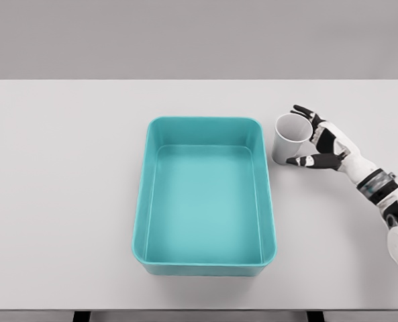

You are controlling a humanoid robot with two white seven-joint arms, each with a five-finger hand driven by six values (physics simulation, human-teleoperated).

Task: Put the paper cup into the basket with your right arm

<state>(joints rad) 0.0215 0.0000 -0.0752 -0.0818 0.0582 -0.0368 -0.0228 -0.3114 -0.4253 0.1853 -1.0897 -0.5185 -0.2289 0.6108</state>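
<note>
A white paper cup (287,142) stands upright on the table just right of the teal basket (205,263), level with its far right corner. My right hand (296,135) reaches in from the lower right and brackets the cup. Its fingers (305,111) stretch behind the rim and its thumb (306,161) lies in front of the base. The fingers are spread rather than curled tight, and the cup rests on the table. The basket is a rectangular tub with nothing inside. My left arm is out of view.
The grey table (64,201) spans the width of the view, with its front edge near the bottom of the picture. The basket's right wall (267,194) lies a few centimetres left of the cup.
</note>
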